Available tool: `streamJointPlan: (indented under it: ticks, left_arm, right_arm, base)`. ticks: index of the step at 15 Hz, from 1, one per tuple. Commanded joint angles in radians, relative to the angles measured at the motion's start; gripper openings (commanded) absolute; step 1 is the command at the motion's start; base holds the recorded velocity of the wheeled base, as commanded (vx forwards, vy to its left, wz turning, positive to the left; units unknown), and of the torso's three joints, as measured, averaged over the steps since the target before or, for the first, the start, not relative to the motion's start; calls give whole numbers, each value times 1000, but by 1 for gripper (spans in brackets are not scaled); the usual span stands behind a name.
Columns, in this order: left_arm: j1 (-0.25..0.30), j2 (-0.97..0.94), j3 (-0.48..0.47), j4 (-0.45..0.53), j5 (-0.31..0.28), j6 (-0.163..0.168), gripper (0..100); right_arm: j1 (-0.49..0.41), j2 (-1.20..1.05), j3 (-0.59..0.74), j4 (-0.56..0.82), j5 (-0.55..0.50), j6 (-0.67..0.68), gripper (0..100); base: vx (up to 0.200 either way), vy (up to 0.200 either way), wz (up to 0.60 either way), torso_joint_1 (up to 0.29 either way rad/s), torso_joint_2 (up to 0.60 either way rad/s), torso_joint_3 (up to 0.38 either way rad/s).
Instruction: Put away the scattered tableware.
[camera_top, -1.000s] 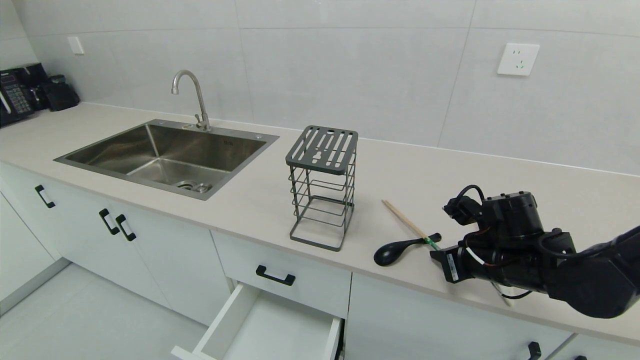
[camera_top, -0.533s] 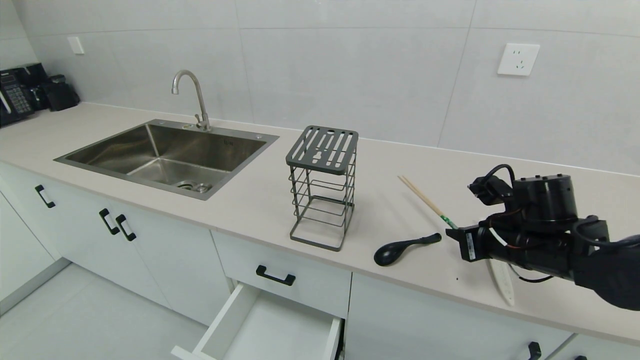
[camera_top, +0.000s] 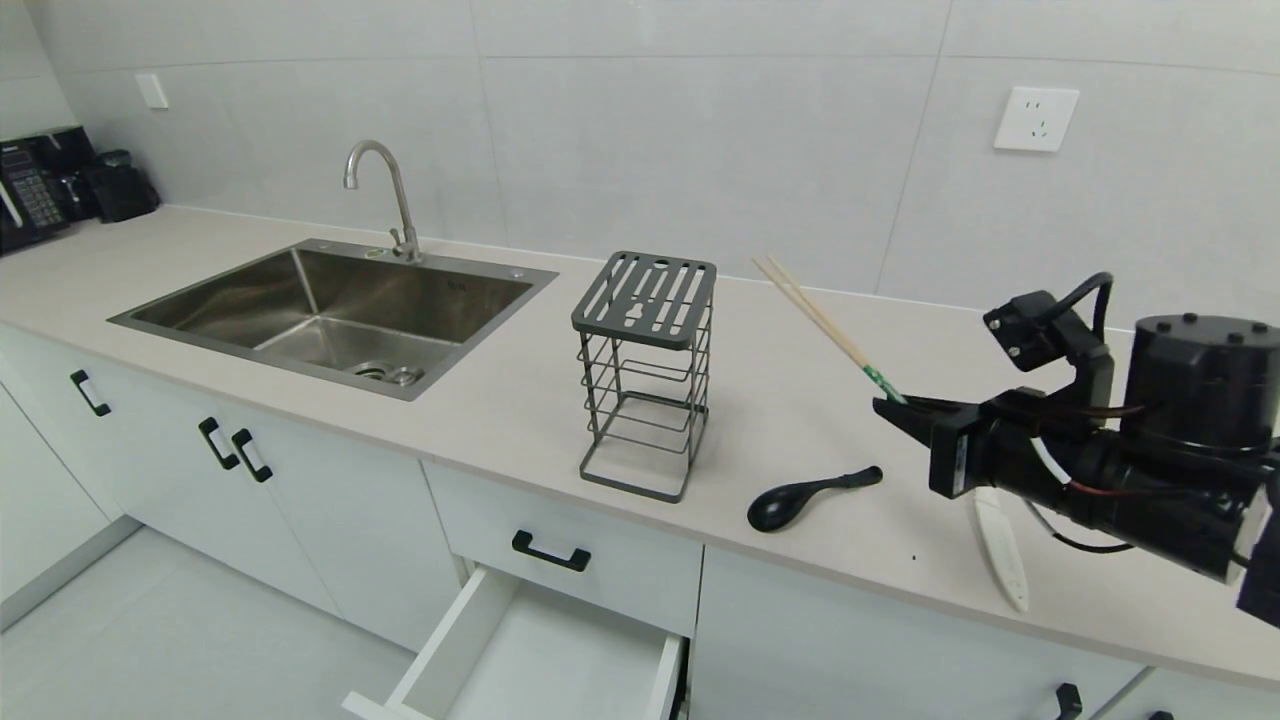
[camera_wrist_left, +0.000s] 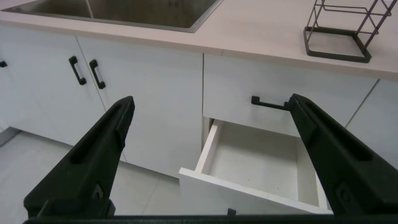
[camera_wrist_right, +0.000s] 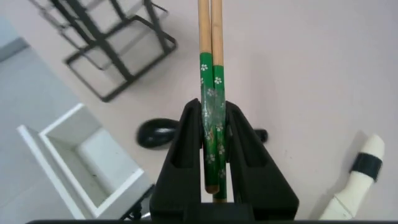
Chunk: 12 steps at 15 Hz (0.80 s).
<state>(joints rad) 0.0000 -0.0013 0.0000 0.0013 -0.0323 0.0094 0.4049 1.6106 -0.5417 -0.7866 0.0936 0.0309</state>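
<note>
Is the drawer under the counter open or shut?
Open: the drawer is pulled out from the cabinet front, its white inside showing.

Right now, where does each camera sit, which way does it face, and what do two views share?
Head view: on the head, facing forward and down over the counter; right gripper shows.
Left wrist view: on the left wrist, facing the open drawer; left gripper open.
Right wrist view: on the right wrist, facing down; right gripper shut on chopsticks.
Shared: all show the wire rack.
</note>
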Motion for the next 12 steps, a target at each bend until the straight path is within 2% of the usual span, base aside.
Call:
streamJointPlan:
  ticks: [1,2,6,8,12]
  left_arm:
    - [0,1,0,0,0,0,100]
    - [0,1,0,0,0,0,100]
    - [0,1,0,0,0,0,100]
    - [0,1,0,0,0,0,100]
    - [0,1,0,0,0,0,100]
  right_arm:
    - [40,-61,9,-34,6,3,0]
    - [71,-87,9,-69,14,1,0]
    - [176,-146,28,-69,63,-3,0]
    - [290,-152,39,-68,89,-3,0]
    - [431,0,23,-63,129,-22,0]
  base:
    - [0,0,0,0,0,0]
    - [0,0,0,0,0,0]
    - [0,0,0,0,0,0]
    - [0,0,0,0,0,0]
    - [0,0,0,0,0,0]
